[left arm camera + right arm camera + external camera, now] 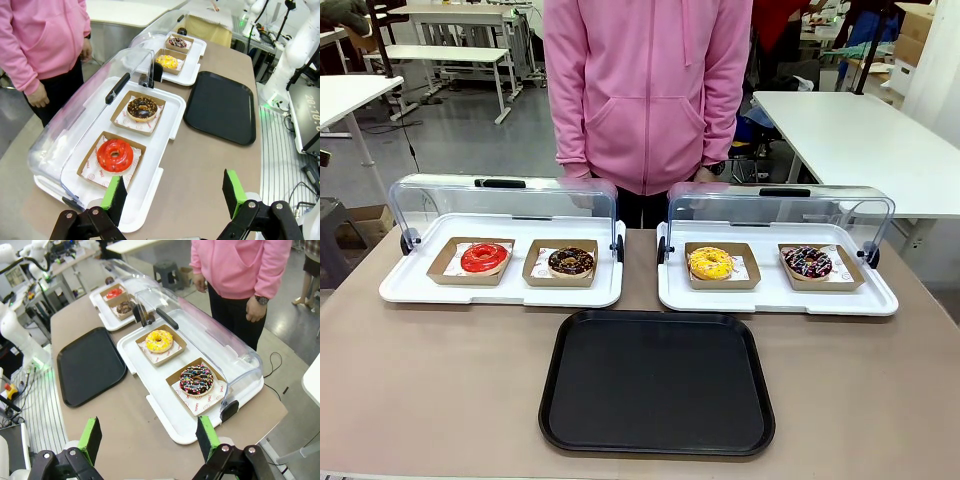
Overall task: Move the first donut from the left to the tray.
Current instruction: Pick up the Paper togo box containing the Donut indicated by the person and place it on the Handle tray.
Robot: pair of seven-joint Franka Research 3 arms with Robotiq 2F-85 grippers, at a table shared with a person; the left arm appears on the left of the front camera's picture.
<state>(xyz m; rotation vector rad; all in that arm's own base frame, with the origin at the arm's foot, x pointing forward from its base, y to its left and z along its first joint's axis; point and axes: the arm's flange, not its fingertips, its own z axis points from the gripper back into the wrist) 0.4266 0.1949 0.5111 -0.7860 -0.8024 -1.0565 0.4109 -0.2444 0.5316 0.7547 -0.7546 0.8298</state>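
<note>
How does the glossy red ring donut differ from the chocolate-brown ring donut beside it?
The glossy red glazed ring donut is plain, of one colour; the chocolate-brown ring donut carries pale specks on its glaze. In the front view the red donut lies at the left end, the brown donut to its right. Both lie flat in shallow brown cardboard holders on the same white plastic tray.

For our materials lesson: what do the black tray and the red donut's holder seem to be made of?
The black tray: likely plastic, matte, with a moulded raised rim. The red donut's holder: looks like brown cardboard, dull, thin folded walls.
</note>
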